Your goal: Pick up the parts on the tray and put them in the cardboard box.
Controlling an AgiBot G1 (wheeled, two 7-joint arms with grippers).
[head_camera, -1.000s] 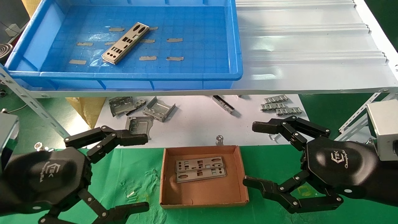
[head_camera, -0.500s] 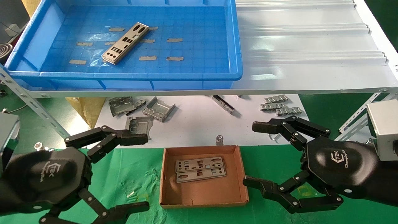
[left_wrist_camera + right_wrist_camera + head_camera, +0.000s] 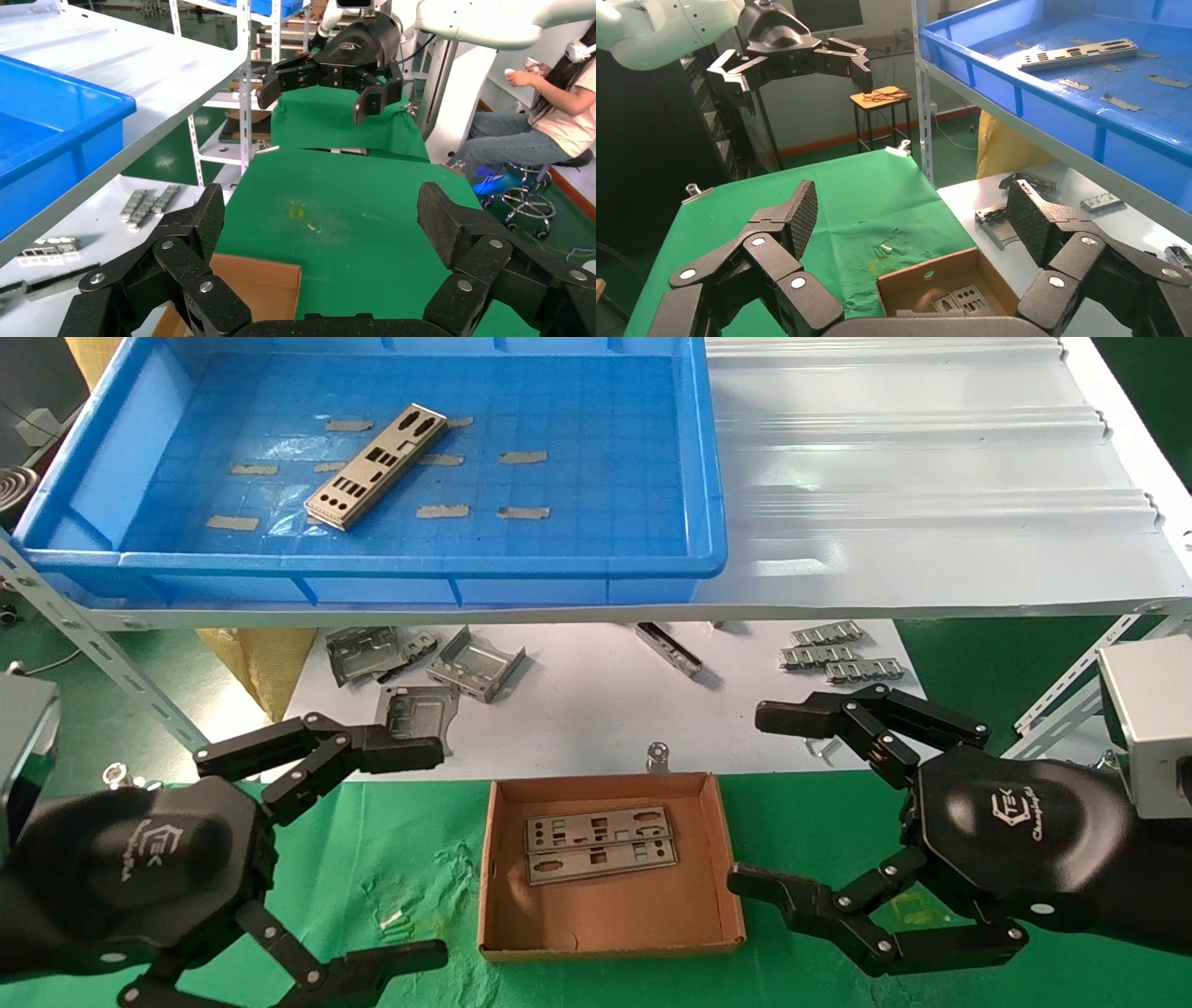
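Pincers left (image 3: 424, 854) and right (image 3: 750, 798) hover agape.

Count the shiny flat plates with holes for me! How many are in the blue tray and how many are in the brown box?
Plates in the blue tray: 1
Plates in the cardboard box: 2
Total: 3

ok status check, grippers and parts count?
Left gripper and right gripper open, empty, flanking cardboard box. Two parts in box, one part on blue tray. Nothing in the way.
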